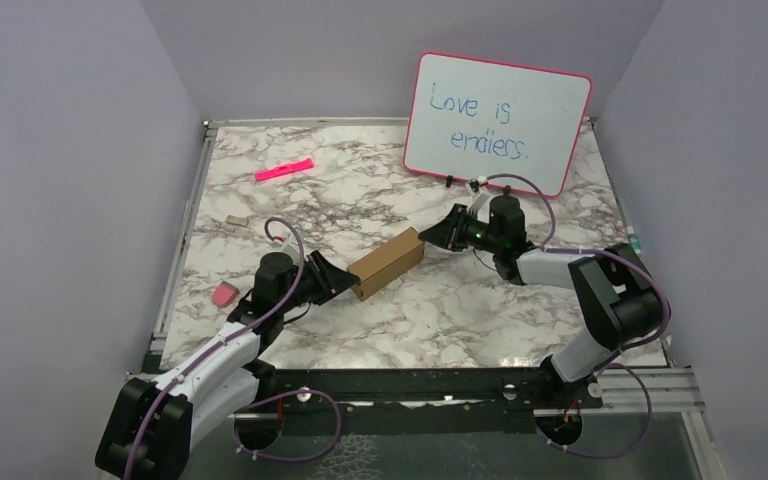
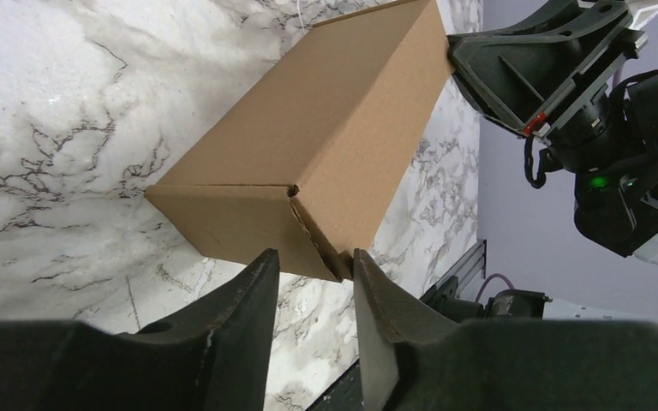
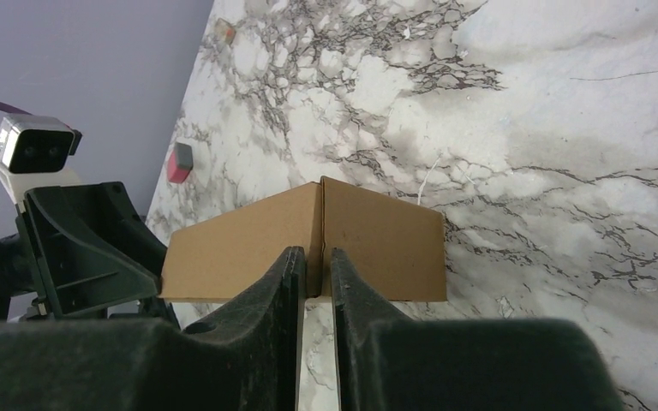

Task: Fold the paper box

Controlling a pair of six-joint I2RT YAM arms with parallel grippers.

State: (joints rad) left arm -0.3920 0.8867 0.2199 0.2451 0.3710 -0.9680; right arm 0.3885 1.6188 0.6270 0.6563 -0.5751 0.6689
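Cardboard closed up into a small carton, the paper box (image 1: 387,262) lay slantwise on the marble table (image 1: 480,320) between the arms, its near end at the left gripper (image 1: 344,284) and its far end at the right gripper (image 1: 432,236). The left fingers (image 2: 253,300) stood partly open astride an upper corner of the near end face; whether they pinched it could not be told. The right fingers (image 3: 278,291) were drawn almost together, nipping the far end's top edge.
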